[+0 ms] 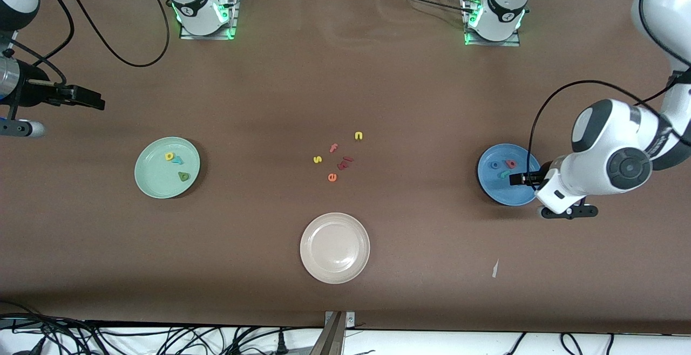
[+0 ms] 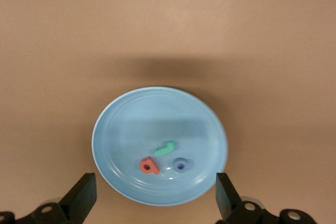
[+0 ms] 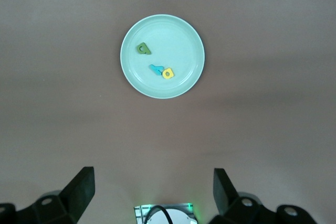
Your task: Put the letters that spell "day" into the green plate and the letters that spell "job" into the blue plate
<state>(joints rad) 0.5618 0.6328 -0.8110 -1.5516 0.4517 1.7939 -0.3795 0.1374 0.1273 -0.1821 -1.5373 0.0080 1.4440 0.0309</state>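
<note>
Brown table (image 1: 345, 74) carries three round plates of like size. The green plate (image 1: 154, 179) sits toward the right arm's end; the blue plate (image 1: 494, 188) sits toward the left arm's end; a beige plate (image 1: 334, 247) lies between them, nearer the front camera, nothing on it. Left arm reaches in from its end of the table, and the left gripper (image 1: 517, 178) hangs over the blue plate's edge, fingers (image 2: 81, 198) spread wide apart, holding nothing; the wrist view shows the plate between the two fingertips. Right arm waits, raised at its end of the table; the right gripper (image 1: 89, 99) is over bare table, well apart from the green plate, fingers (image 3: 79, 190) apart and empty. In the green plate: the yellow "d" (image 1: 169, 156) touching the teal "y" (image 1: 178, 160), and the olive-green "a" (image 1: 183, 176) a little apart from both, nearer the front camera. In the blue plate: the blue "o" (image 1: 494, 164), the pinkish-red "b" (image 1: 510, 164) beside it, and the teal "j" (image 1: 503, 173) just nearer the front camera than those two; the wrist view confirms all three lie flat and close together. Loose letters lie in a cluster mid-table, between the two coloured plates: yellow "n" (image 1: 358, 136), red "f" (image 1: 333, 148), yellow "s" (image 1: 317, 159), orange "e" (image 1: 332, 177), and dark red pieces (image 1: 345, 162) whose shapes I cannot tell.
</note>
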